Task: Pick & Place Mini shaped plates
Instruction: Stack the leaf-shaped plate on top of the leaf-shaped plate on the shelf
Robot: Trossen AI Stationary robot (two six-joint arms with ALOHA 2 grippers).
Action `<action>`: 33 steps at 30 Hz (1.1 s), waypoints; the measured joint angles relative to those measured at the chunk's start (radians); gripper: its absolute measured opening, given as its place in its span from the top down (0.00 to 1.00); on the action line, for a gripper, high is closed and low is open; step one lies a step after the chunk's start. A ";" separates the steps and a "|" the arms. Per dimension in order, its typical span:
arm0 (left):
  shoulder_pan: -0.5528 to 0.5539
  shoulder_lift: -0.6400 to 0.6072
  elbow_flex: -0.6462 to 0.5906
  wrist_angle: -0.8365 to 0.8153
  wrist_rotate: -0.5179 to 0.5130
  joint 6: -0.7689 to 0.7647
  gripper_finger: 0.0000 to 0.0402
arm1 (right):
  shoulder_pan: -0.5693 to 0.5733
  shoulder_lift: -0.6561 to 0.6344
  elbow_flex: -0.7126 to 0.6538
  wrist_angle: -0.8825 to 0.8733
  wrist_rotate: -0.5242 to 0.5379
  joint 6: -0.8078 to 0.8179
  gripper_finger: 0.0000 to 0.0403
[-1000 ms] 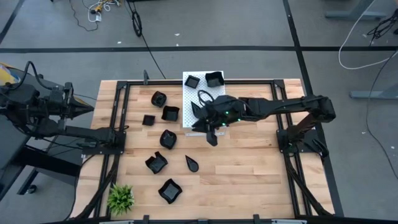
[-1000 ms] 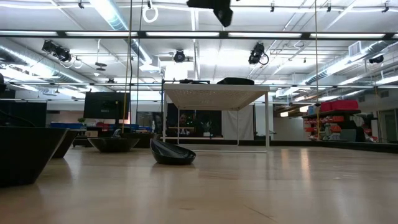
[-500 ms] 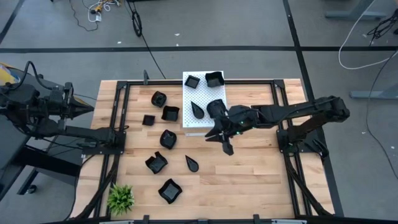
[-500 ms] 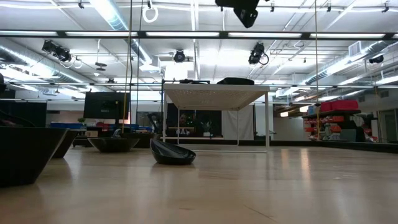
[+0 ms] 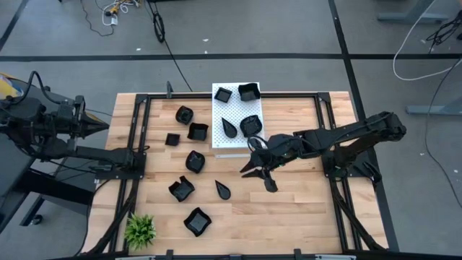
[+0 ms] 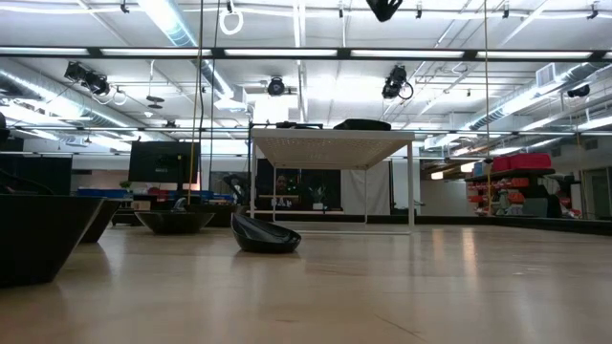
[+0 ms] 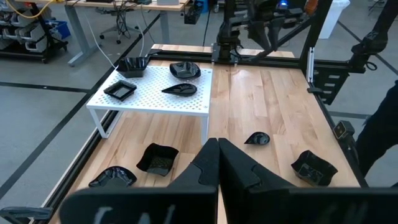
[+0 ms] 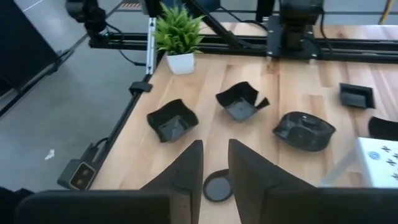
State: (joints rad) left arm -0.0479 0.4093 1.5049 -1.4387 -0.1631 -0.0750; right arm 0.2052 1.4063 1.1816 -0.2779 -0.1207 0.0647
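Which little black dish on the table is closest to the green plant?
The wavy-edged dish at the table's front edge, just right of the green plant in the high view. All other dishes lie farther back toward the white board.

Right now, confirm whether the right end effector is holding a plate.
No: the right end effector hangs empty over bare table, clear of the white board.

I count eleven plates point(image 5: 195, 161) in all: four on the board point(image 5: 235, 141) and seven on the surface point(image 5: 296, 202). There is one white board and one plant point(image 5: 140, 230). I have two arms, each with one pincer, left point(image 5: 96, 124) and right point(image 5: 259, 175).
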 joint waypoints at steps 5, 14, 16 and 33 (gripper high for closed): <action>0.000 0.000 0.000 0.000 0.000 0.000 0.99 | 0.039 0.005 0.000 0.002 0.001 0.003 0.80; 0.000 0.000 0.000 0.000 0.000 0.000 0.99 | 0.080 0.030 -0.001 0.006 0.001 0.004 0.80; 0.000 0.000 0.000 0.000 0.000 0.000 0.99 | 0.084 0.044 -0.001 0.003 0.003 0.005 0.80; 0.000 0.000 0.000 0.000 0.000 0.000 0.99 | 0.086 0.252 -0.001 -0.013 0.007 0.316 0.72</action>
State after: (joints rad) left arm -0.0479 0.4094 1.5050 -1.4387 -0.1633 -0.0750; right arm 0.2909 1.6587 1.1805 -0.2905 -0.1135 0.3807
